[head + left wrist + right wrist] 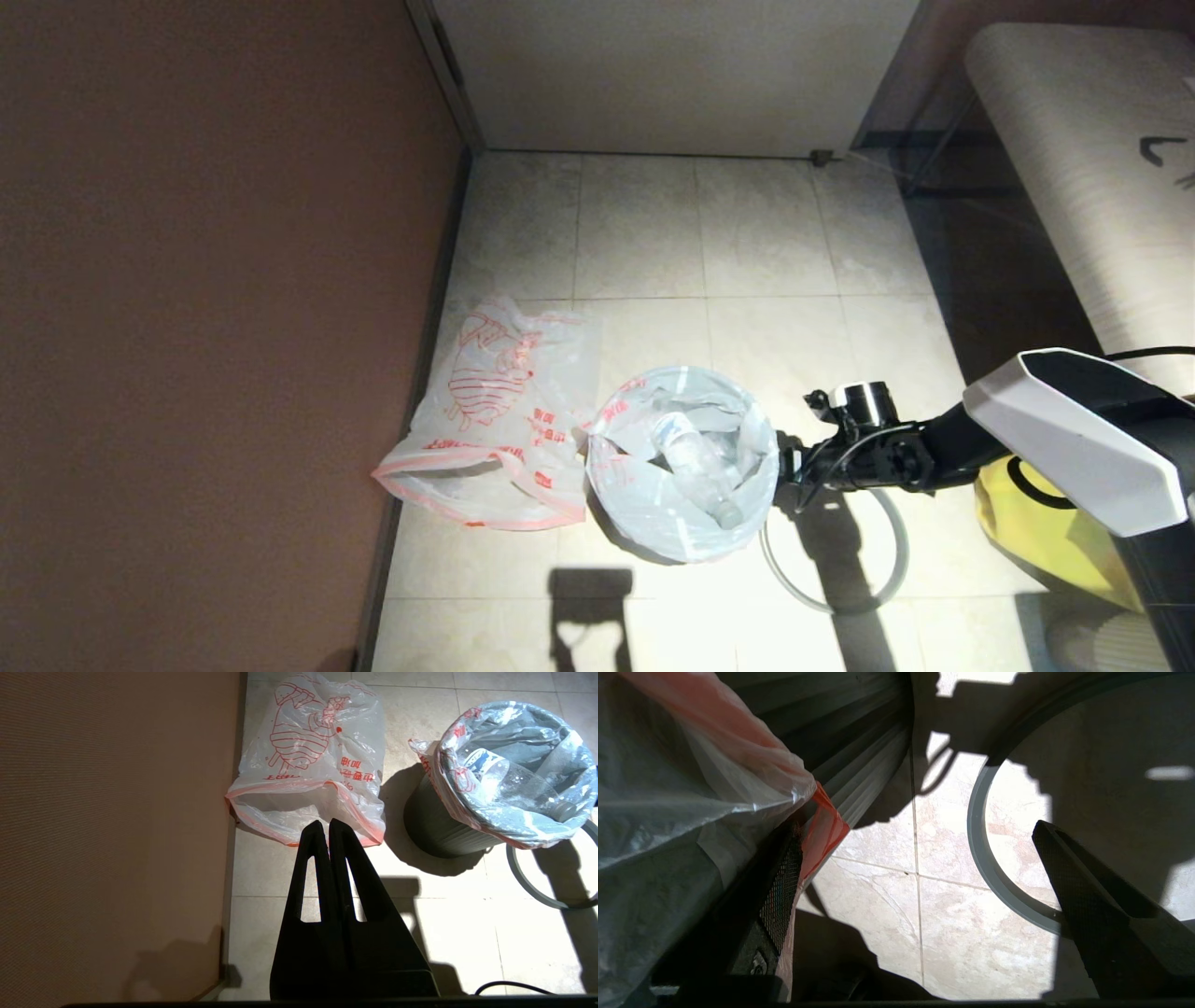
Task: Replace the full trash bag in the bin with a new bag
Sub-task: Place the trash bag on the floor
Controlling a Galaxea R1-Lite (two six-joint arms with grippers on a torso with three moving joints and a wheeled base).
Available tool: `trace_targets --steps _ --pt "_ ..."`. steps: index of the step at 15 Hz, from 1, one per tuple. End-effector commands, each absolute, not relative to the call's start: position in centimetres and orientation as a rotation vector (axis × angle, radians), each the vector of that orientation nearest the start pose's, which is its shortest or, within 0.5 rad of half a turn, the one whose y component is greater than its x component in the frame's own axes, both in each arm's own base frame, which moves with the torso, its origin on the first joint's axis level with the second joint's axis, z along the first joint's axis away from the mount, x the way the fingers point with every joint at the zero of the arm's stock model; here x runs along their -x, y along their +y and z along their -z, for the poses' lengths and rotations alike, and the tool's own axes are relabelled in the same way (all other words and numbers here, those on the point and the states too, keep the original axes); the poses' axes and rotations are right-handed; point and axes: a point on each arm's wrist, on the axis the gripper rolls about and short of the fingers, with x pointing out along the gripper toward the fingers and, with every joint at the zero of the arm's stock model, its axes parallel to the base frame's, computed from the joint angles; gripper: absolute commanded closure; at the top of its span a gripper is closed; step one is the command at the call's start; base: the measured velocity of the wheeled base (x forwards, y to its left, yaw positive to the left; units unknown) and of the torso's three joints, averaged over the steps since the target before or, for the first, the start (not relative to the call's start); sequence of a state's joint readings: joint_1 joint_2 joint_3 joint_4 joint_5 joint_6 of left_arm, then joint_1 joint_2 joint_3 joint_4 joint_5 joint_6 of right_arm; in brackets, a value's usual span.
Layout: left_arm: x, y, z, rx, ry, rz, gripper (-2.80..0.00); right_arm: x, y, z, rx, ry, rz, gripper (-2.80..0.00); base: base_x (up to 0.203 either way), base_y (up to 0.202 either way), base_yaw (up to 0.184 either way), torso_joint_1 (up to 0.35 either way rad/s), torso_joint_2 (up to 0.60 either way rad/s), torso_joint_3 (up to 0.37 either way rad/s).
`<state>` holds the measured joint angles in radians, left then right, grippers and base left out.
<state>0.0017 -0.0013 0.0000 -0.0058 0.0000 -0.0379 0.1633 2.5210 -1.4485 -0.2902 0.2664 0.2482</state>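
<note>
The black bin (439,826) stands mid-floor, lined with the full trash bag (653,504), whose rim folds over its edge. A clear bottle (693,464) lies inside. The bin's grey hoop (887,569) lies on the floor to its right. My right gripper (792,467) is at the bin's right side, open (917,830). One finger (782,891) rests against the bag's pink-red tip (826,830); the other finger (1083,891) is over the hoop (985,858). The new bag (495,411) with the red drawing lies flat, left of the bin. My left gripper (327,828) hovers shut high up, well away from it.
A brown wall (205,327) runs along the left, close to the new bag. A large yellow bag (1046,532) sits at the right under my right arm. A pale bench (1083,168) stands at the far right. Open tiles (700,233) lie beyond the bin.
</note>
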Motion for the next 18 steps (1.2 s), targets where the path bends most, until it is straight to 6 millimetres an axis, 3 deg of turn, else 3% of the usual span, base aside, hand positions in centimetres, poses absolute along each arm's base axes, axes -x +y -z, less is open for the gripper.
trace_targets --steps 1,6,10,13,18 --pt "2.3 0.0 -7.6 0.038 -0.008 -0.001 0.0 -45.8 8.3 1.7 -0.251 0.845 -0.318 -2.8 0.0 0.0 0.0 0.0 0.0 0.0" --pt "2.3 0.0 -7.6 0.038 -0.008 -0.001 0.0 -45.6 9.0 4.0 -0.106 0.867 -0.269 -2.8 0.0 0.0 0.0 0.0 0.0 0.0" --pt "2.3 0.0 -7.6 0.038 -0.008 -0.001 0.0 -45.7 9.3 4.1 -0.075 0.854 -0.241 -2.8 0.0 0.0 0.0 0.0 0.0 0.0" --pt "2.3 0.0 -7.6 0.038 -0.007 -0.001 0.0 -46.5 8.7 2.9 0.006 0.787 -0.039 -2.8 0.0 0.0 0.0 0.0 0.0 0.0" --pt "2.3 0.0 -7.6 0.038 -0.008 -0.001 0.0 -46.7 6.9 -1.2 0.108 0.694 0.127 -2.8 0.0 0.0 0.0 0.0 0.0 0.0"
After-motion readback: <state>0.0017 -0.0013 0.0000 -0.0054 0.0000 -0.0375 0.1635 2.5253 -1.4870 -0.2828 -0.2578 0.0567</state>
